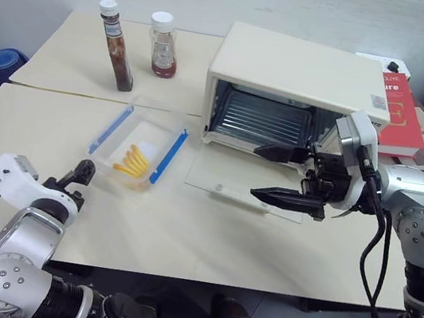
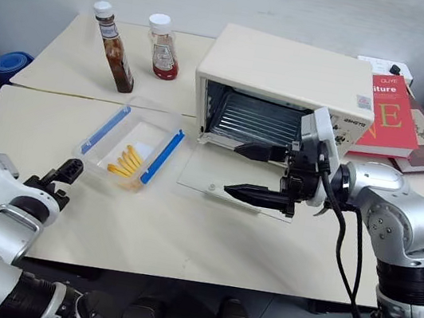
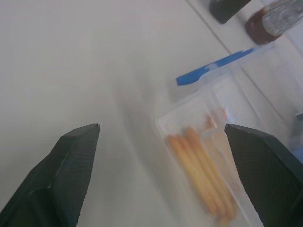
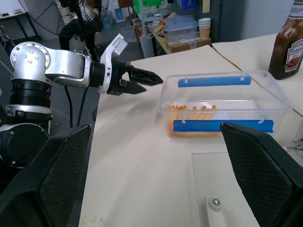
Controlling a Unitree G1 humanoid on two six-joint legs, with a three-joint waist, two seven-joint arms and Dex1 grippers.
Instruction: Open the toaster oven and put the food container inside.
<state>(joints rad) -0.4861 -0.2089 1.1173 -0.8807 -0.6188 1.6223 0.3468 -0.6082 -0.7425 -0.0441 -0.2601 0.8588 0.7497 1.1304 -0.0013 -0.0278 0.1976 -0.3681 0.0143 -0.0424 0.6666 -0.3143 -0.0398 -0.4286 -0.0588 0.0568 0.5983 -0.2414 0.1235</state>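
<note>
The red book (image 2: 390, 116) to the right of the toaster oven (image 2: 289, 82) carries large pale letters, "NE" in the right eye view, with a smaller word above that looks like "OLIVE". A small dark word is printed on the oven's right panel, too small to read. One sauce bottle's label reads "HEINZ" in the right wrist view.

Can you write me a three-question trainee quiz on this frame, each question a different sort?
1. True or false: the toaster oven has its glass door down on the table.
2. Which gripper is nearer the food container? A) left gripper B) right gripper
3. Fill in: the two sauce bottles stand to the robot's ____ of the oven.

Key: 1 true. 2 A; it is open, short of the container's near end, touching nothing. 3 left.
</note>
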